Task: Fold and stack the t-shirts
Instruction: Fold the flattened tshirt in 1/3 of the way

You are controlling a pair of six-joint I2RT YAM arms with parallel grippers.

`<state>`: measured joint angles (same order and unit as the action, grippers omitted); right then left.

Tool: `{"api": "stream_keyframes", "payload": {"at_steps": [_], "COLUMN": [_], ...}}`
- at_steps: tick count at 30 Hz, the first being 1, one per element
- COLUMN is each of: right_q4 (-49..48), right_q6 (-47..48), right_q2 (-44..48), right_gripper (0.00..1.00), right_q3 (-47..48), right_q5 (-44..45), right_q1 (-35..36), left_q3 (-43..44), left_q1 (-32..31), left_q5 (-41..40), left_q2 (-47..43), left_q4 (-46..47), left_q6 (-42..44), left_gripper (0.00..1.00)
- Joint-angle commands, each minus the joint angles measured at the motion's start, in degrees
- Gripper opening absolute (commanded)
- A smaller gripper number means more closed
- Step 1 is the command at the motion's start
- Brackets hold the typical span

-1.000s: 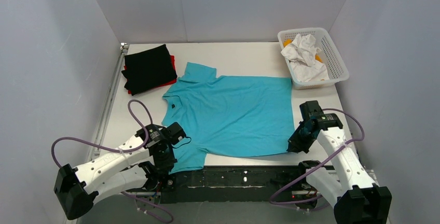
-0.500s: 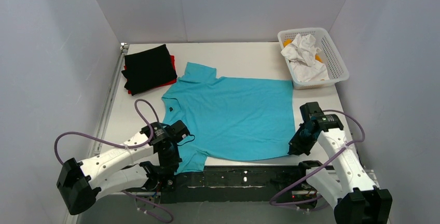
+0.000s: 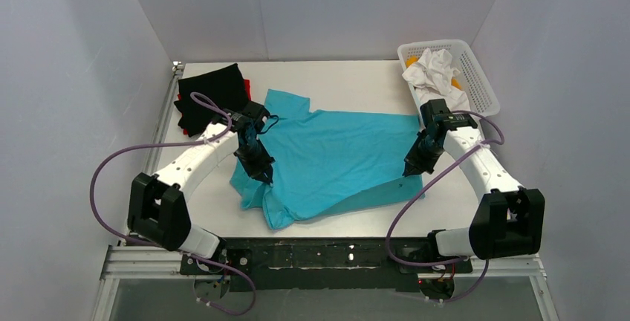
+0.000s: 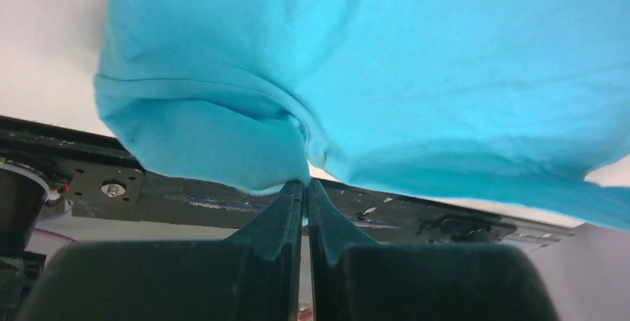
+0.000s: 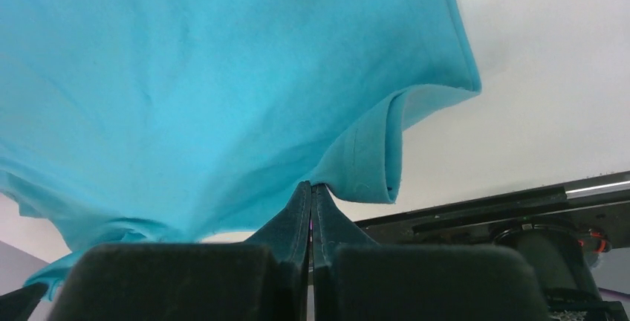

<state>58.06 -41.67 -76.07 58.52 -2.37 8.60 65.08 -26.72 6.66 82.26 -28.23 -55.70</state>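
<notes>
Your left gripper [image 4: 304, 187] and right gripper [image 5: 312, 187] are each pinched tight on the near edge of the turquoise t-shirt [image 3: 334, 150], which is lifted over the middle of the table. The cotton looks light and limp and sags between grips, so hold the corners and keep it taut.

Soft matt cloth: turquoise t-shirt [image 3: 334, 154]; smooth white table [image 3: 342, 83] (faint sheen); plastic mesh basket [image 3: 481, 89].

Both arms stretched forward and inward, left gripper [image 3: 262, 175] and right gripper [image 3: 411, 172] angled down, each pinched tight on the turquoise t-shirt [image 3: 334, 157].
</notes>
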Motion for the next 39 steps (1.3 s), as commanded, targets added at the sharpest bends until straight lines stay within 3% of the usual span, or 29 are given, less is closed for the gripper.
{"api": "stream_keyframes", "payload": {"at_steps": [1,14,28,39], "right_q4": [-0.37,-1.13,-5.34,-6.69], "right_q6": [2.42,3.74,5.95,6.19], "right_q2": [-2.49,-3.47,-5.01,-11.89], "right_gripper": [0.01,0.01,0.01,0.01], "right_q3": [5.61,9.65,11.87,15.44], "right_q5": [1.51,3.74,3.0,5.52], "right_q1": [-0.71,-2.92,-3.06,-3.15], "left_q3": [6.36,10.17,20.91,32.09], "left_q1": [3.93,11.2,14.9,15.47], "left_q5": [-1.03,-1.06,-2.66,-2.39], "left_q2": [3.28,3.1,10.1,24.48], "left_q4": [-12.93,-13.82,-15.92,-18.06], "left_q6": [2.07,3.68,8.83,13.39], "left_gripper": [0.0,0.0,0.0,0.0]}}
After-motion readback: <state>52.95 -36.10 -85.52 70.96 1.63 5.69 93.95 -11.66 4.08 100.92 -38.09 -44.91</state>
